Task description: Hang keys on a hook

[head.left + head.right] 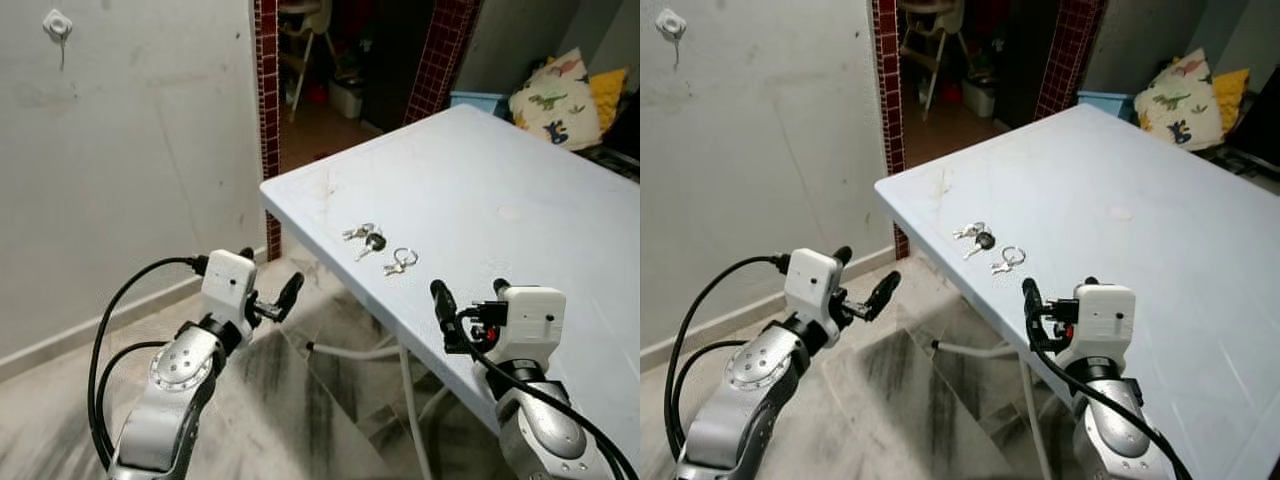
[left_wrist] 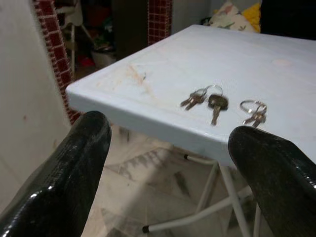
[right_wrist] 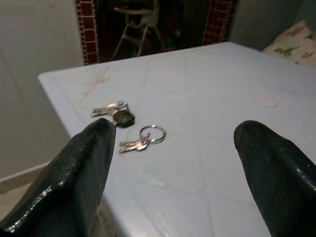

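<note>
Lying near the corner of the pale blue surface (image 1: 520, 180) in the left eye view are two sets of keys: one bunch with a black-headed key (image 1: 365, 238) and, just beside it, a smaller set on a silver ring (image 1: 400, 262); a white hook (image 1: 57, 24) is sitting high on the wall, well apart from them. The left gripper (image 1: 268, 290) is hovering off the surface's edge over the floor, fingers spread and empty. The right gripper (image 1: 468, 302) is hovering over the surface's near edge, short of the keys. In the left wrist view its fingers (image 2: 74, 163) are standing wide apart. In the right wrist view the fingers (image 3: 74, 173) are likewise gaping, holding nothing
</note>
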`<state>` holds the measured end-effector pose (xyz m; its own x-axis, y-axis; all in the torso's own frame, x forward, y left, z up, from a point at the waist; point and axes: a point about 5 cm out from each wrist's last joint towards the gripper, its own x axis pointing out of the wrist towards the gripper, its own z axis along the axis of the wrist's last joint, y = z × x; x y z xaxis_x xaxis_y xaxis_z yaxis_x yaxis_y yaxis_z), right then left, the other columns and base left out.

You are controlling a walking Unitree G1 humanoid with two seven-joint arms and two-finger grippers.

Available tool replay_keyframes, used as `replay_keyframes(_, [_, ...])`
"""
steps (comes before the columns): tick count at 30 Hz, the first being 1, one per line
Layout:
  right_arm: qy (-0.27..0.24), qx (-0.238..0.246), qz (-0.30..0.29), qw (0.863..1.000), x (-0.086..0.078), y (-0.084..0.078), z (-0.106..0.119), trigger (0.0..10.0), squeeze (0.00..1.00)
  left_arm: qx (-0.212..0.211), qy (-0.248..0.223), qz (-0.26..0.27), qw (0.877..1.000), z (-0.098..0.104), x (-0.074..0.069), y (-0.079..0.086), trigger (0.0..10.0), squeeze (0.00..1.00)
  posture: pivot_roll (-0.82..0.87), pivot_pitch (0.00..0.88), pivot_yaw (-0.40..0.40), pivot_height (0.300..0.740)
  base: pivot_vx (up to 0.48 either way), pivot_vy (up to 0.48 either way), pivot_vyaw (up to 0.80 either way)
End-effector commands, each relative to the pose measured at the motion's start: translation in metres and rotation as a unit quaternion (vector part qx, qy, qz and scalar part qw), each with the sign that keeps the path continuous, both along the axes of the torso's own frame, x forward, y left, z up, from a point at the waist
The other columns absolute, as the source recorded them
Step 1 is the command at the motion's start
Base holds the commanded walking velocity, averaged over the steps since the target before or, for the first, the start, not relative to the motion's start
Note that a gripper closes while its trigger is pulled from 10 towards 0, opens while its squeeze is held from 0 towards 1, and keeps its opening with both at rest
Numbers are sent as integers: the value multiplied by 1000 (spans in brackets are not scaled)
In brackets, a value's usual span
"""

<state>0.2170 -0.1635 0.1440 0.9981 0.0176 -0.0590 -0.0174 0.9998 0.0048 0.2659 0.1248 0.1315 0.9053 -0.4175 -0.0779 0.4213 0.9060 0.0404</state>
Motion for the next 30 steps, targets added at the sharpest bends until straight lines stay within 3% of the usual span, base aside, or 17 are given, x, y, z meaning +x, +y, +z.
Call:
replay_keyframes(1, [-2, -2, 0, 1000, 1, 0, 3, 10000, 0, -1, -9, -6, 1000, 6, -1, -3, 10000, 0, 76, 0, -66, 740, 352, 0, 0])
replay_keyframes(19, [8, 0, 1, 1000, -1, 5, 1, 10000, 0, 5, -1, -9, 1000, 6, -3, -3, 10000, 0, 77, 0, -59, 740, 383, 0, 0])
replay_keyframes(30, [9, 0, 4, 1000, 2, 7, -1, 10000, 0, 11, -1, 3, 1000, 4, -3, -1, 10000, 0, 87, 0, -63, 740, 44, 0, 0])
